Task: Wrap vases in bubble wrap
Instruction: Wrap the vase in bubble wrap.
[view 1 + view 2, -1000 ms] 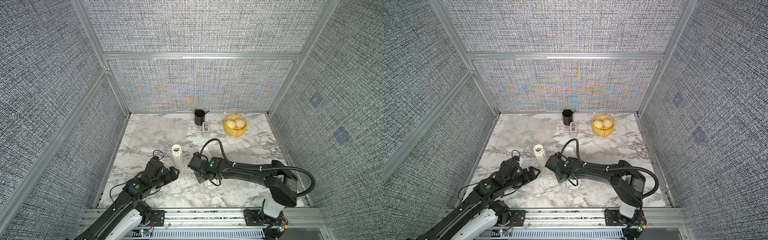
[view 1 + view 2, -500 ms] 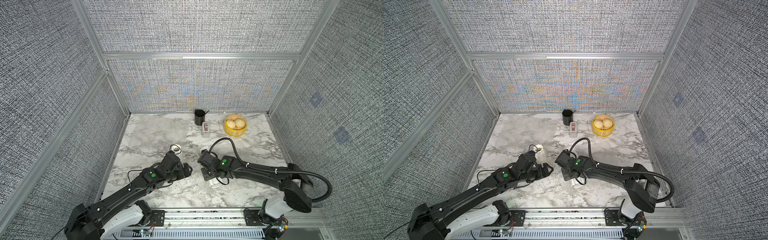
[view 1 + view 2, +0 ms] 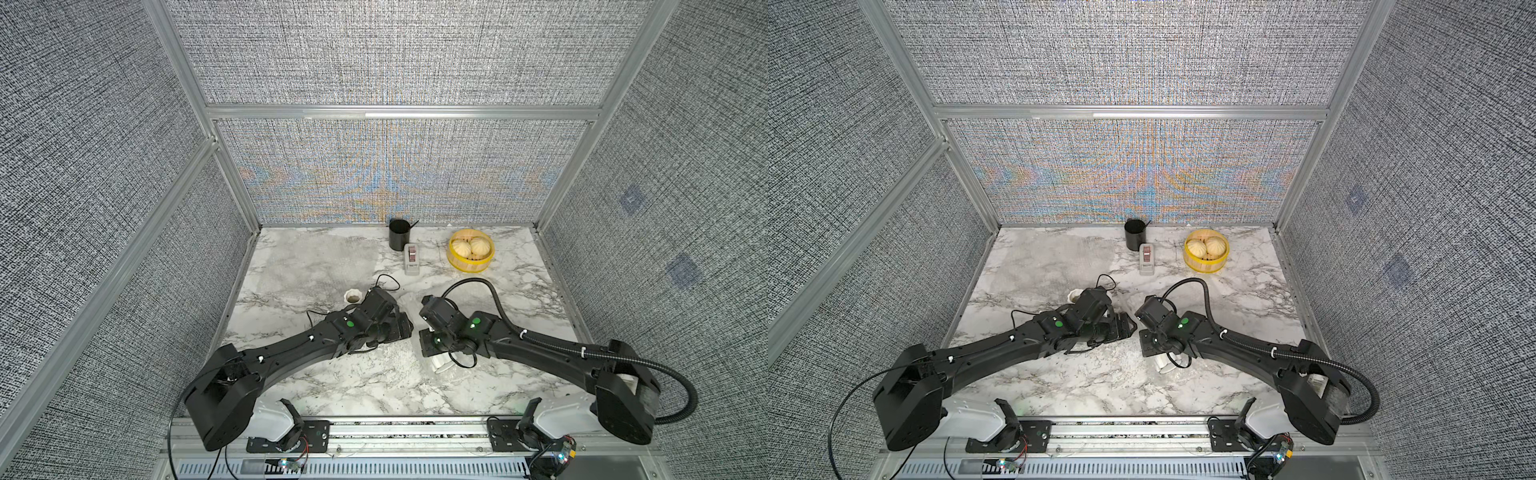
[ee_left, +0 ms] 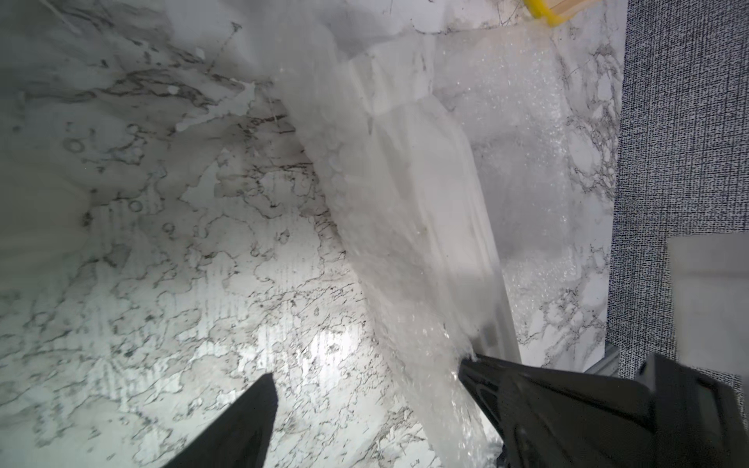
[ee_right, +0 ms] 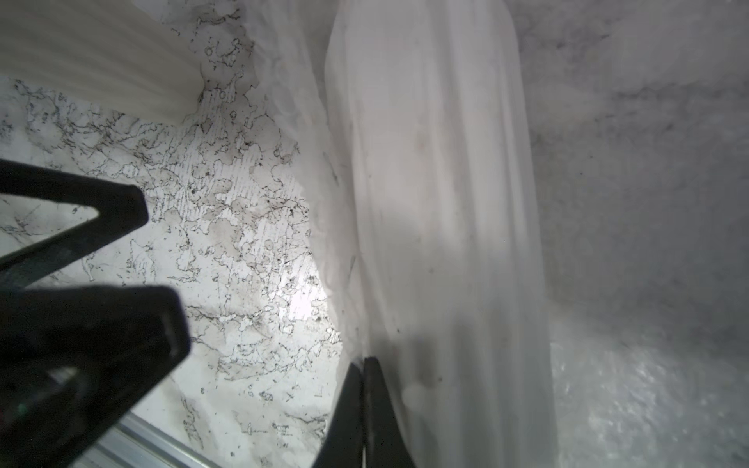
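Right wrist view: our right tool [image 5: 363, 389] is pinched shut on the bubble wrap [image 5: 332, 202] draped over one vase [image 3: 439, 365] lying beneath it. Our left tool [image 4: 364, 370] gapes wide, gripping nothing. The second vase [image 3: 352, 296] stands bare at its ten o'clock in a top view; we judge the first wrap unfinished and the second not begun

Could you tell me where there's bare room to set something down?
Barest: front strip of the marble table, between metal rail and clear bubble wrap. Crowded: the centre, where left gripper, right gripper and two white ribbed vases meet; black cup, grey switch, yellow bun basket line the back.
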`<state>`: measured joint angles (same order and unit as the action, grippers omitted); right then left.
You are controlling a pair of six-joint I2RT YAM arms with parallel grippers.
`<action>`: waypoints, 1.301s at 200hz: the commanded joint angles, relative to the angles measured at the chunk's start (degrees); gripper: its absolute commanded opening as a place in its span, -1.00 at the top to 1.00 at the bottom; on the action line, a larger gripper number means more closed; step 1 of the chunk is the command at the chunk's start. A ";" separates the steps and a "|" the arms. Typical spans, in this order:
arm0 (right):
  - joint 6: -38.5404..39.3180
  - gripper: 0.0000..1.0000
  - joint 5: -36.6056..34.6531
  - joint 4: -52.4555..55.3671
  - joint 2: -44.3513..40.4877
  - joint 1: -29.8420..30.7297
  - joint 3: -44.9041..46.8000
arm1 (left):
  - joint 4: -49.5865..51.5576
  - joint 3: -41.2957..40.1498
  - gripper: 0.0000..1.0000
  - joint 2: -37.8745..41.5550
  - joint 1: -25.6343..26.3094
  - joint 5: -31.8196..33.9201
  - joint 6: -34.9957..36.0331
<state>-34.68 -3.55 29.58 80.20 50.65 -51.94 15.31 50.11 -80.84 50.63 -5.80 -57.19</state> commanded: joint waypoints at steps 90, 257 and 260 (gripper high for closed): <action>0.85 1.00 5.89 2.43 -4.44 -5.59 2.36 | -2.68 2.74 -0.32 -5.44 0.35 -0.79 0.73; 4.61 1.00 11.58 3.06 -6.72 -14.07 2.15 | -2.80 12.95 -0.30 -14.92 0.89 0.93 2.59; 4.68 1.00 11.66 2.91 -6.73 -14.15 2.24 | -2.68 12.84 -0.31 -14.62 1.02 1.27 2.60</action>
<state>-31.16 6.50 31.86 73.49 37.47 -49.54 12.67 63.16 -96.79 51.07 -5.54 -54.63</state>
